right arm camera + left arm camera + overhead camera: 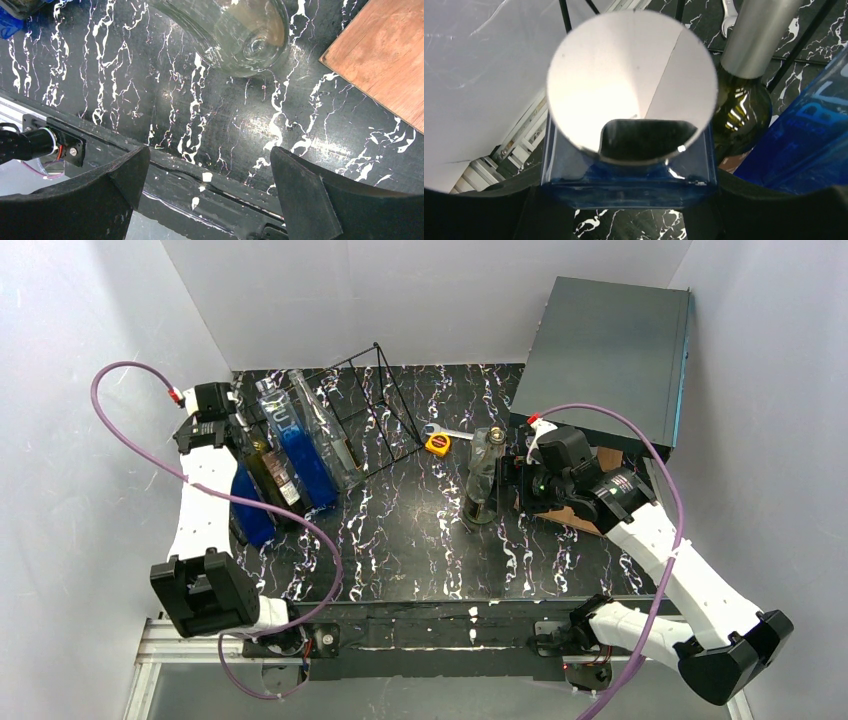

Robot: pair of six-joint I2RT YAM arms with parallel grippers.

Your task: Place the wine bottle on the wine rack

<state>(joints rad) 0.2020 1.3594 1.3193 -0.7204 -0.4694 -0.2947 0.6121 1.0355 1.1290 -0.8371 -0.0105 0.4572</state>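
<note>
The left jaws are clamped on the square shoulder of a blue bottle (629, 187) at the left end of the wine rack (372, 400). Its mirror-bright round cap (631, 80) fills the left wrist view and hides the neck. Whether this bottle rests on the rack's wires cannot be made out. The right jaws stand wide apart with nothing between them, just right of the wine bottle (482, 478). That bottle stands on the desk (400, 540) to the right of the rack, apart from it. In the right wrist view only its glass base (240, 40) shows, cut off by the top edge. A dark green bottle (275, 475), a second blue bottle (300, 455) and a clear bottle (325, 430) lie side by side against the rack's left part.
</note>
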